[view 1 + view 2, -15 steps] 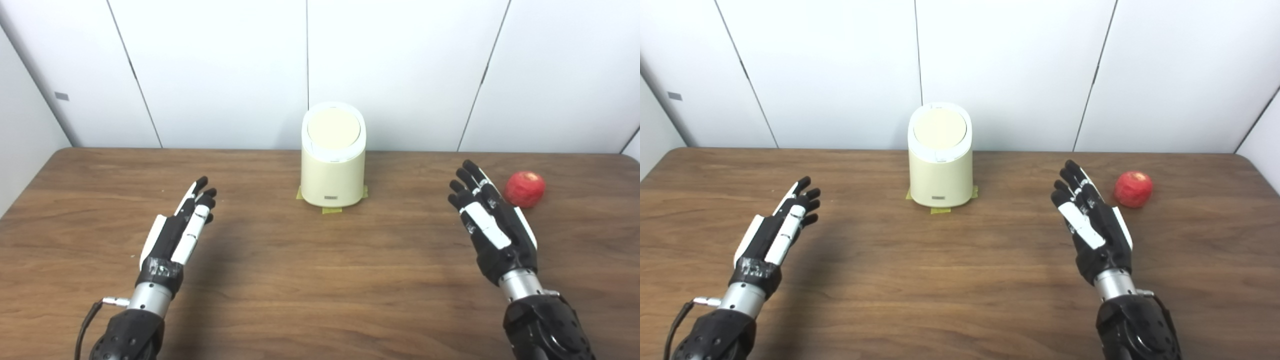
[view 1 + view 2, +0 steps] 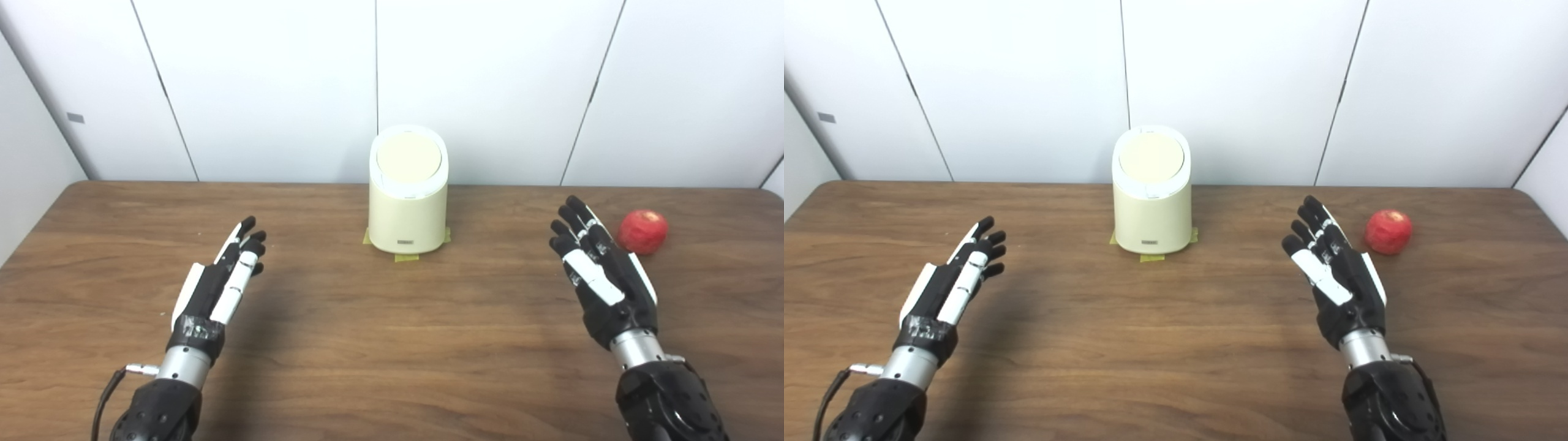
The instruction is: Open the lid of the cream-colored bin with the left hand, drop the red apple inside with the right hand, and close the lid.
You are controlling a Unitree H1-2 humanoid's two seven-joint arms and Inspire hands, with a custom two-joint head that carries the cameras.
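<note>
The cream-colored bin (image 2: 407,208) stands at the back middle of the wooden table, with its round lid (image 2: 408,157) down. A red apple (image 2: 642,232) rests on the table at the far right. My left hand (image 2: 217,282) hovers open over the table, well to the left of the bin and nearer to me, fingers stretched forward. My right hand (image 2: 603,272) is open too, fingers spread, just left of the apple and a little nearer; it does not touch the apple. Neither hand holds anything.
Yellow tape (image 2: 406,258) marks the bin's spot on the table (image 2: 392,343). White wall panels (image 2: 490,86) rise right behind the table's far edge. The table's right corner is rounded, well to the right of the apple and a little behind it.
The right hand's fingers have spread a touch wider. The left hand, bin and apple are unchanged.
</note>
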